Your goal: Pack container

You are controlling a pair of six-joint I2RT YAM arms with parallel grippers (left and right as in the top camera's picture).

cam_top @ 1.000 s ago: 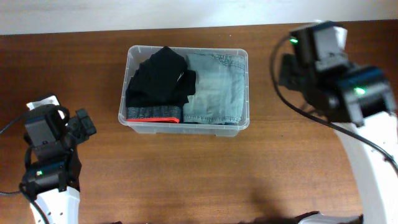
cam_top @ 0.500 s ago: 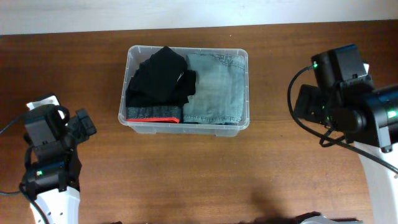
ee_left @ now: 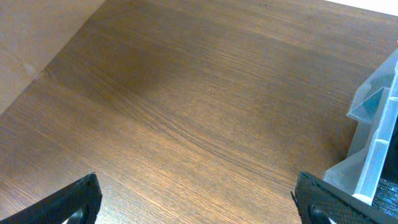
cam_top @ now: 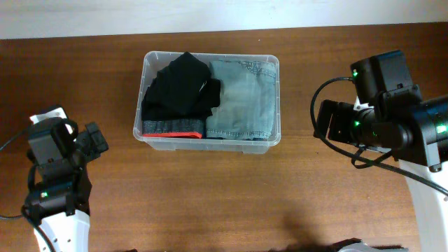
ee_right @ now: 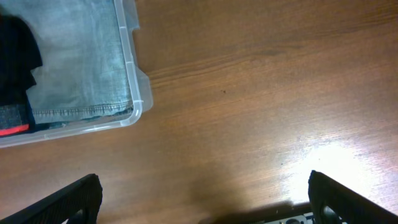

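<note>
Dark wood-grain bench [cam_top: 224, 203], pale wall strip [cam_top: 210, 14] along the far edge.

- Container [cam_top: 210, 144] is placed at the centre of the bench towards the far side, long axis left to right. Its position is unchanged over the last second.
- Contents are unchanged: a folded denim garment [cam_top: 245, 98] is laid in the right half, and a black garment [cam_top: 178, 87] with a red-edged band [cam_top: 175, 133] is piled in the left half. Both lie within the rim.
- Right arm [cam_top: 399, 119]: a second ago it was held near the far right corner of the container. It is now drawn back towards the right side of the bench, well apart from the container.
- Right end effector [ee_right: 205, 205]: fingers are spread wide and nothing is held between them. The near right corner of the container and bare bench are seen below it in the wrist view.
- Left arm [cam_top: 56, 175]: no movement is noted. It is parked at the near left.
- Left end effector [ee_left: 199, 205]: fingers are spread wide and nothing is held. Only a corner of the container is seen at the right edge of its view.

Judgement: a placement by the right arm appears finished and the arm is being withdrawn. Packing is taken as complete or nearly so, since no loose garment is seen outside the container in these views.
</note>
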